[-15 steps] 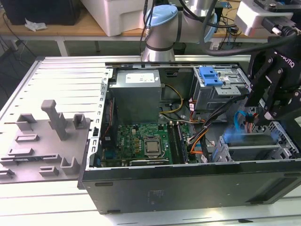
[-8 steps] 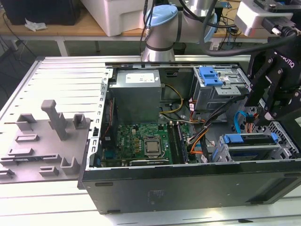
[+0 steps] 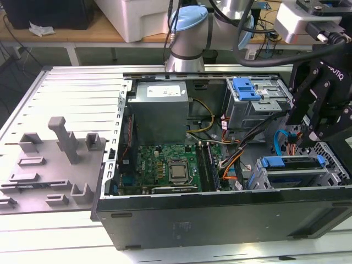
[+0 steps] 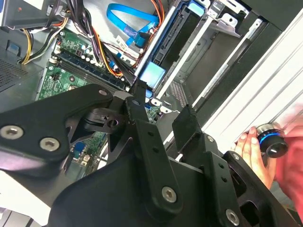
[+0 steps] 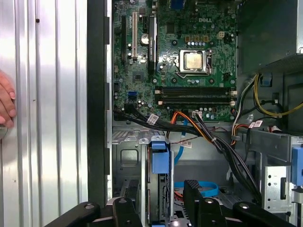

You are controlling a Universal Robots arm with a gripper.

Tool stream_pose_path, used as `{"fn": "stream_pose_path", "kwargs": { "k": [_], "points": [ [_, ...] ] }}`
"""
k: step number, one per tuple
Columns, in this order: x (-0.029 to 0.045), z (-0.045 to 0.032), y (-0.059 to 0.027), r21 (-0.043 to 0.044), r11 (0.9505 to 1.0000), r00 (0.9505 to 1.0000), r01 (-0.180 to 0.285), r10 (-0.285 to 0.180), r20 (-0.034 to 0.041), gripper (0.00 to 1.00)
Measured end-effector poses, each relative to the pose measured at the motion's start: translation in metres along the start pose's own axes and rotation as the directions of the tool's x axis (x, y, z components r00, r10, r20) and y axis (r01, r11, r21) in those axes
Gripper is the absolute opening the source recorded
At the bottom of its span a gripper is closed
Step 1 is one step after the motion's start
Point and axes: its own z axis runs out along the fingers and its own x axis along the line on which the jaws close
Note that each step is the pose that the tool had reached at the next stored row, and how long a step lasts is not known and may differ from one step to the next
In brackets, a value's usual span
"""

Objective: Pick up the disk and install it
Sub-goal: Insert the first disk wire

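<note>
Disk (image 3: 291, 164) with its blue bracket sits slotted in the drive cage (image 3: 257, 177), at four o'clock from the motherboard (image 3: 159, 168) in the exterior view. Gripper (image 5: 160, 196) hovers near it, fingers spread, holding nothing.

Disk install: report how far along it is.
Looks done: the disk, in its blue carrier, already stands inside the drive bay. In hand: nothing. The gripper is open, and its fingers hang above the drive cage, clear of the disk. Left: the first wrist view does not settle whether the disk is fully seated.
</note>
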Motion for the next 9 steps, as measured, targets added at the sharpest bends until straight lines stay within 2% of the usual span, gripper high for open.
{"fn": "stream_pose_path", "kwargs": {
  "k": [9],
  "points": [
    [0.0, 0.0004, 0.0, 0.0, 1.0, 1.0, 0.0, 0.0, 0.0, 0.5]
  ]
}}
